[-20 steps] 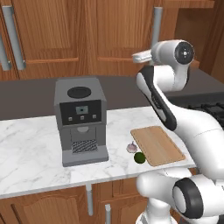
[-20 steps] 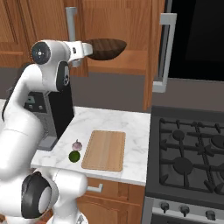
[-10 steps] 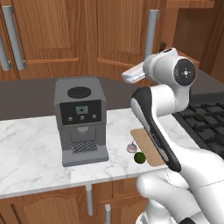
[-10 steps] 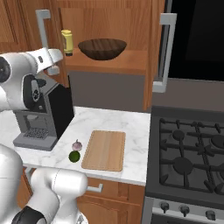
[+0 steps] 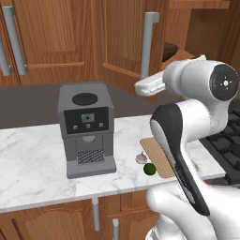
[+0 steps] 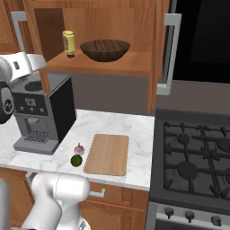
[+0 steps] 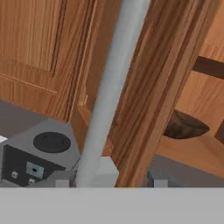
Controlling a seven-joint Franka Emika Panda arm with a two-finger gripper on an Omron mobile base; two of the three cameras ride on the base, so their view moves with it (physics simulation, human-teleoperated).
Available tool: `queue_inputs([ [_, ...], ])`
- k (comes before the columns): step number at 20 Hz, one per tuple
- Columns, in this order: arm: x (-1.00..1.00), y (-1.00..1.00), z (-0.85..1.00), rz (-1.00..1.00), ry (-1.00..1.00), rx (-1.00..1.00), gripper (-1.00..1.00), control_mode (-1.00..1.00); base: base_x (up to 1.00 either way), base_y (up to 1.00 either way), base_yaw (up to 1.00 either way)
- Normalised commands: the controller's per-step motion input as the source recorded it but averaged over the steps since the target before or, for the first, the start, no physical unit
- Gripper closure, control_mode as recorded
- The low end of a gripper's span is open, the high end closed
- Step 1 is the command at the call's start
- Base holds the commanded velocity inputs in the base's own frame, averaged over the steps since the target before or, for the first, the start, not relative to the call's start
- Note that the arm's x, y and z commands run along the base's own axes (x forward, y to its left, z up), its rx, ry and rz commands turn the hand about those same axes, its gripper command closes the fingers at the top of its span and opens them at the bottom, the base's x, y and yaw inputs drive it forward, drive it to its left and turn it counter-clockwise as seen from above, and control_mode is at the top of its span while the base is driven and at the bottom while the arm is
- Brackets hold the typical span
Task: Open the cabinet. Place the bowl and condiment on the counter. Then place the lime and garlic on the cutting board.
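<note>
L base view: cabinet door point(image 5: 124, 42) now swung well out compared w/ a sec ago, its grey bar handle point(image 5: 147, 44) standing just ahead of the hand; wrist has dropped and come fwd w/ it. Bowl point(image 5: 170, 48) a dark sliver on the shelf, past the door edge, beyond the jaws. Garlic point(image 5: 140, 158) and lime point(image 5: 149, 168) lie well below the jaws on the counter point(image 5: 33, 159), just beside the cutting board point(image 5: 157, 157), which the arm partly hides. R base view: shelf interior now fully exposed, where a sec ago the door and arm blocked part of it; condiment point(image 6: 68, 43) upright, bowl point(image 6: 105, 49) just beside it, both up and to the far side of the hand at frame left. Board point(image 6: 107, 154) bare; garlic point(image 6: 79, 148) and lime point(image 6: 76, 160) touching or nearly so, off the board. Hand view: gripper point(image 7: 111, 179) w/ handle point(image 7: 111, 87) running up btwn the fingertips; jaws spread, gaps on both sides, not clamping the bar, i.e. letting go. Judgement: opening step looks done; next is reach for bowl or condiment; nothing moved off the shelf yet.
</note>
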Motion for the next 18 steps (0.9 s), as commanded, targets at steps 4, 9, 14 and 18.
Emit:
queue_inputs([
  [4, -0.94, -0.94, 0.08, 0.0, 0.0, 0.28, -1.0, -1.0, 0.0, 0.0, 0.0],
  [9, -0.24, -0.38, 0.0, 0.01, 0.0, 0.09, -1.0, -1.0, 0.0, 0.0, 0.0],
  [14, 0.05, -0.32, 0.0, 0.06, 0.01, 0.35, -1.0, -1.0, 0.0, 0.0, 0.0],
  [18, 0.37, -0.13, 0.0, -0.06, 0.1, 0.68, -1.0, -1.0, 0.0, 0.0, 0.0],
])
